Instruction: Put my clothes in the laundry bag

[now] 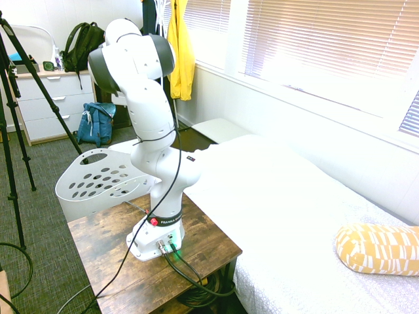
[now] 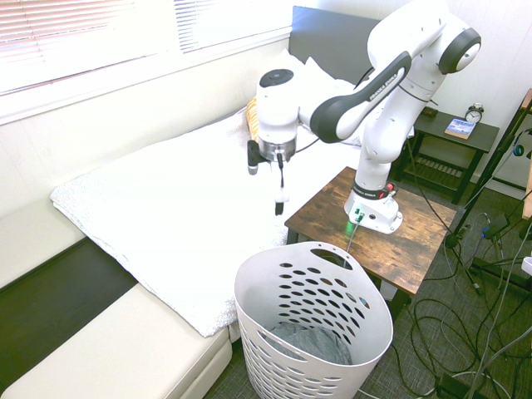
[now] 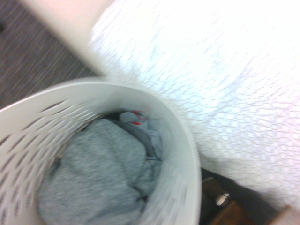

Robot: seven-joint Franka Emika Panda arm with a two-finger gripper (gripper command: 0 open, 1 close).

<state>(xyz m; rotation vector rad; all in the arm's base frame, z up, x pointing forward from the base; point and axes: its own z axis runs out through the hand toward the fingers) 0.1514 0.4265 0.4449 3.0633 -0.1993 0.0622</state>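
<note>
In a bedroom with pale walls and a patterned grey carpet (image 1: 46, 170), the grey garment (image 2: 312, 342) lies bunched low inside the white laundry basket (image 2: 378, 320); in the wrist view, a lighter bit of cloth with red marks (image 3: 136, 117) shows beside it. The basket stands on the floor next to the wooden table (image 2: 332, 208) that carries the arm, close to the bed (image 2: 166, 191). Above the bed side hangs the gripper (image 2: 279, 208), pointing down, apart from the basket, with no cloth hanging from it; I can't tell whether it is open or closed. Farther out are a patterned yellow pillow (image 1: 376, 248) and a blue backpack (image 1: 96, 124). The placing step looks finished; the next move probably just calls for drawing the arm back without catching the rim.
</note>
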